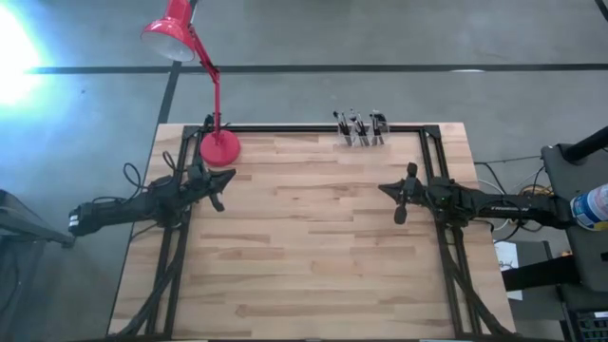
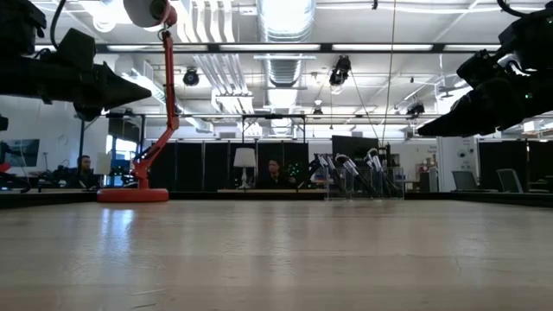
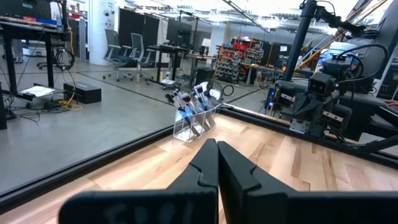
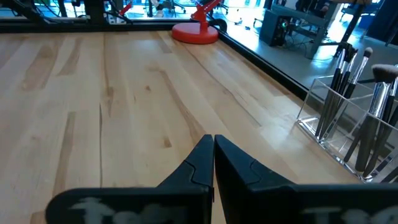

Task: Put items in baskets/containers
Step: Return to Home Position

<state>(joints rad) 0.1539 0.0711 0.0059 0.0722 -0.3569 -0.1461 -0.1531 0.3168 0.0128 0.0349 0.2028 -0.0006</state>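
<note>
— Though cut off at one side in the right wrist view: clear, hard plastic organiser (image 4: pixel 310 126), upright at the far edge of the pale plank worktop (image 1: pixel 313 256). Thin dark-handled brushes (image 4: pixel 337 78) standing inside.

— Left end effector (image 3: pixel 217 149): pressed closed, empty, raised near the glossy red lamp base (image 1: pixel 219 146). Right end effector (image 4: pixel 213 142): likewise closed on nothing, hovering opposite. Brush count hard to make out.
</note>
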